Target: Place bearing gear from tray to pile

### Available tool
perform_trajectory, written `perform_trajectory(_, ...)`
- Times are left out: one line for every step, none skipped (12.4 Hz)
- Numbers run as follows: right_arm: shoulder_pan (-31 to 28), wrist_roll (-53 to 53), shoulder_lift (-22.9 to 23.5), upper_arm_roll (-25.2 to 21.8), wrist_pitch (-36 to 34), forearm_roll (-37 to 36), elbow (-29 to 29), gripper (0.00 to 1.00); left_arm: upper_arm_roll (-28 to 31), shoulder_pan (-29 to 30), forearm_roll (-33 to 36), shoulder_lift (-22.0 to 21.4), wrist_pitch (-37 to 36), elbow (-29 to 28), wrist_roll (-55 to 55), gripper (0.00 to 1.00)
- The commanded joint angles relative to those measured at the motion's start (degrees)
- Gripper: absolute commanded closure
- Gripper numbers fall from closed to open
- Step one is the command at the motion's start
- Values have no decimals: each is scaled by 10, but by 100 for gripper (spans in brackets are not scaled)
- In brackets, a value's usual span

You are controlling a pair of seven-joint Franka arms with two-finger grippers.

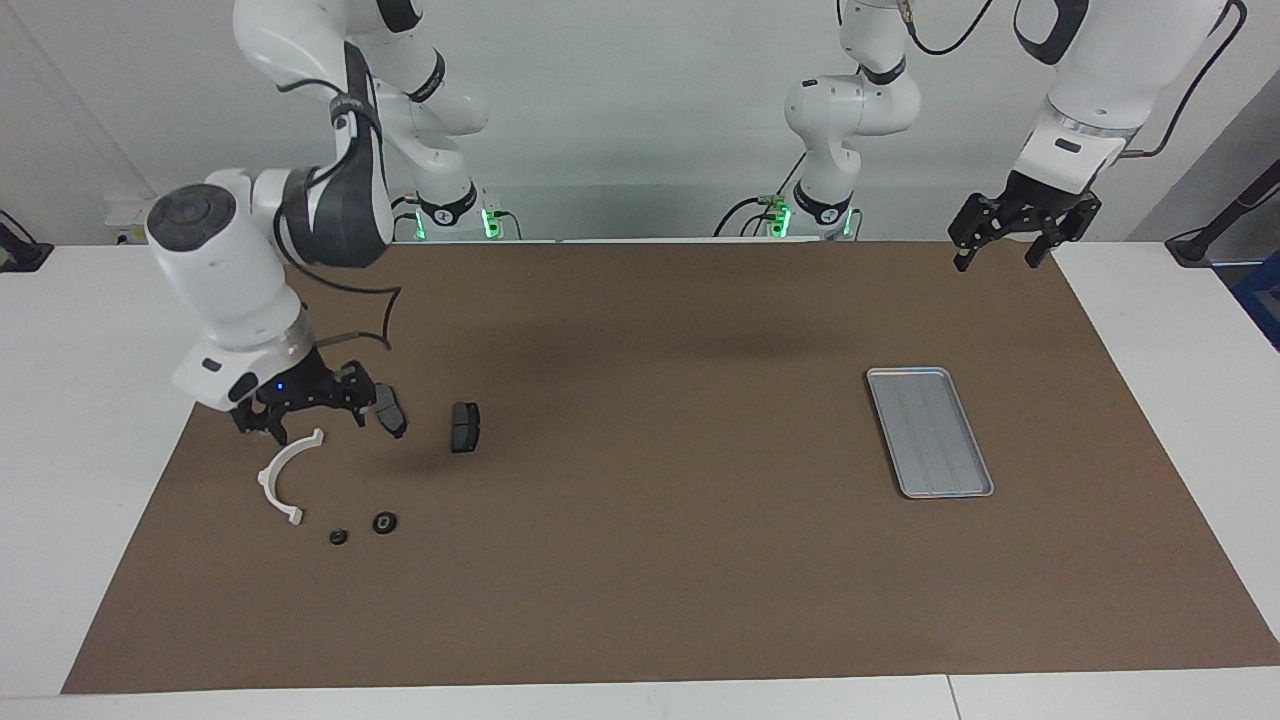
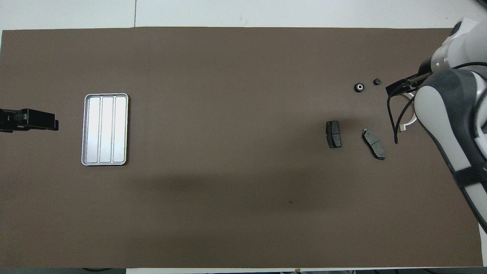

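Black right end effector (image 1: 298,412) hangs empty, fingers apart, over the white bracket (image 1: 284,478) at the right arm's end of the bench. We judge the bearing gear (image 1: 384,522) is already down w/ the pile: farther from the robots than the bracket, beside a smaller black part (image 1: 339,537). Two brake pads (image 2: 334,134) lie nearer the robots. Tray (image 1: 929,431) sits empty, well apart; left end effector (image 1: 1010,238) waits open nearer that end. Plenty of bare mat btwn.

Bright, even light from above
Soft dark shadows lie on the flat brown mat (image 1: 640,560); the shiny silver metal tray (image 2: 86,131) glares white; everything looks sharp.
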Motion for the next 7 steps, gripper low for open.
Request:
perform_trajectory(3,20,-91,2,-69,12,-40,0,5,-8,3,-21,21,-27,5,0)
perform_trajectory(7,24,-110,1,-92,18,-38,0,5,-8,4,-21,21,-27,6,0)
perform_trajectory(10,42,-127,-1,-104,30,-37,0,5,-8,3,-21,20,-27,5,0)
perform_trajectory(21,68,-141,-3,-122,36,-35,0,5,-8,3,-21,20,-27,5,0)
perform_trajectory(32,96,-152,-11,-152,36,-32,0,5,-8,3,-21,20,-27,5,0)
perform_trajectory(47,124,-164,-17,-172,36,-32,0,5,-8,3,-21,20,-27,5,0)
perform_trajectory(47,133,-172,-17,-184,36,-32,0,5,-8,4,-21,20,-28,5,0)
